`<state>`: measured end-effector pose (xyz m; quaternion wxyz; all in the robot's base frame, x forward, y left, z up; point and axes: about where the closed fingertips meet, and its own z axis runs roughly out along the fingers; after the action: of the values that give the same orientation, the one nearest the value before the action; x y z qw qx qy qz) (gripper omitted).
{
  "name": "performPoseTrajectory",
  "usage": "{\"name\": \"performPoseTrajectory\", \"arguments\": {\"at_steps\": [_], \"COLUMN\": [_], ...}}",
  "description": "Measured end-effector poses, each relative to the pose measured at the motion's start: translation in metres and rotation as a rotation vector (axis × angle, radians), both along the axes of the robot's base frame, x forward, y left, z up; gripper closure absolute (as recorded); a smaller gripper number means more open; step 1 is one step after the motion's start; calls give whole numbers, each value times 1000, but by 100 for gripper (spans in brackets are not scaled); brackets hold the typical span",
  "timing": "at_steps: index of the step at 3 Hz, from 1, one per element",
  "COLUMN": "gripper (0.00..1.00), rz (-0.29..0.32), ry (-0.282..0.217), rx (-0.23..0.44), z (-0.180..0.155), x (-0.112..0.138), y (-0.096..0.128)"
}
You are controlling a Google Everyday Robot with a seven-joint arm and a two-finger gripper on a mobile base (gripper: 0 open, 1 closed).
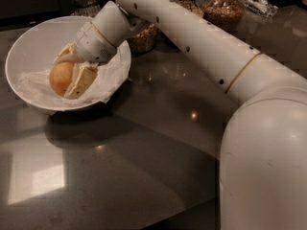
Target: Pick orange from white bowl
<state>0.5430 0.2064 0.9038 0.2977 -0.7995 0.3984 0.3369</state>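
While the arm (201, 42) slants from its bulky white joint at lower right up toward the top edge and then bends down to the left, the gripper (68, 78) sits inside the bowl (29, 42), tilted down toward the bowl's left half. Its jaws are clenched on the orange (60, 78) — of the two pale fingers (81, 80), one curves over the top of the fruit and the other lies flat against its right side. The orange is in the bowl, a little left of centre, low against the cloth (112, 73) that lines the inside; whether it is raised off the cloth at all I cannot tell. The cloth is crumpled, and on the right it spills over the rim, below the gripper's wrist.

The bowl stands on the dark, glossy counter (144, 143), toward the back left, with its shadow falling to the front. Behind it, jars (223, 8) of grain stand along the back edge — one is just beside the bowl's right rim and partly hidden by the arm, while the others are further right and at the top left. A pale square of glare lies on the counter at lower left, and a small bright spot shines near the middle, just beside the arm
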Motion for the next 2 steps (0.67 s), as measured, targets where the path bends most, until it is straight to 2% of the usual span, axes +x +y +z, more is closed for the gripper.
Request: {"name": "performPoseTrajectory", "arguments": {"at_steps": [2], "gripper": [100], "rz": [-101], "ry": [-88], "rx": [47], "z": [52], "x": [-17], "y": [-58]}}
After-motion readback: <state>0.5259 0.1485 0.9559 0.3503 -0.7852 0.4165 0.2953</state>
